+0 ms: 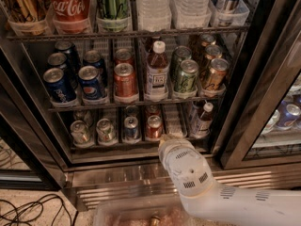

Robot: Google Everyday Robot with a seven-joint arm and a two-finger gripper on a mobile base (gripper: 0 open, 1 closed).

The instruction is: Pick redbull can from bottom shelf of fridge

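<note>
The fridge [244,79] stands open with wire shelves of cans and bottles. On the bottom shelf [117,144] the redbull can [131,127], slim with a blue and silver body, stands in a middle lane. A small red can [154,126] stands just right of it. My gripper [162,140] is at the end of the white arm, at the front edge of the bottom shelf. It is just below and right of the red can and right of the redbull can. It holds nothing that I can see.
Two pale slim cans [80,132] [106,130] stand left of the redbull can. A brown bottle [202,119] stands at the shelf's right. Pepsi cans [91,83] and an orange can [124,81] fill the rack above. A clear bin [136,215] sits below.
</note>
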